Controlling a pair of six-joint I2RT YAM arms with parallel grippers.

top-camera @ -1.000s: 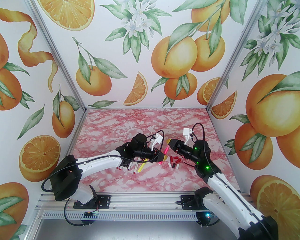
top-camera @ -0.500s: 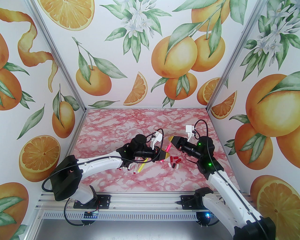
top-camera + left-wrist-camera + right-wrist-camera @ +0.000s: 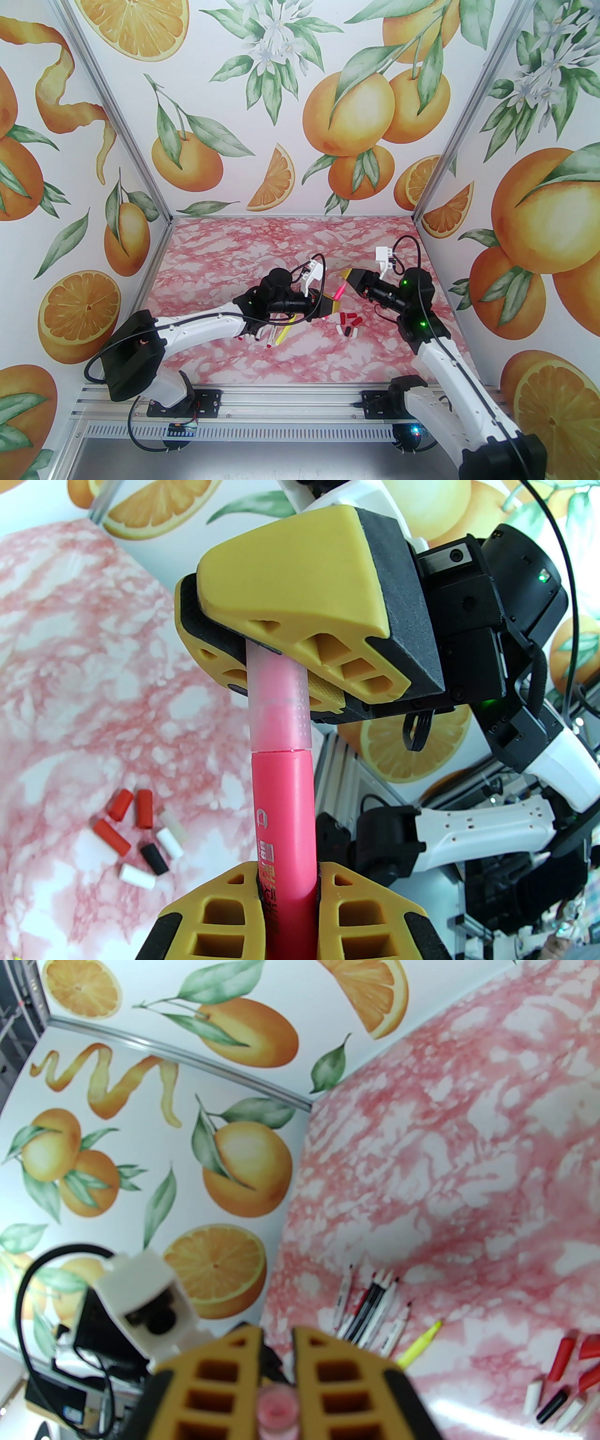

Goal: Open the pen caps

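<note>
We tag this as a robot lab test booth. Printed orange-fruit wall panels (image 3: 300,93) box in three sides, held by bare metal posts (image 3: 118,117) at the back corners. The work surface is a pink marble-print tabletop (image 3: 290,234). Along the bottom of the top view runs a slotted metal rail (image 3: 281,398) with white-and-black robot arms (image 3: 197,323) bolted to it. In the left wrist view, lower right, we see dark gear (image 3: 515,902) past the booth, too blurred to name.
</note>
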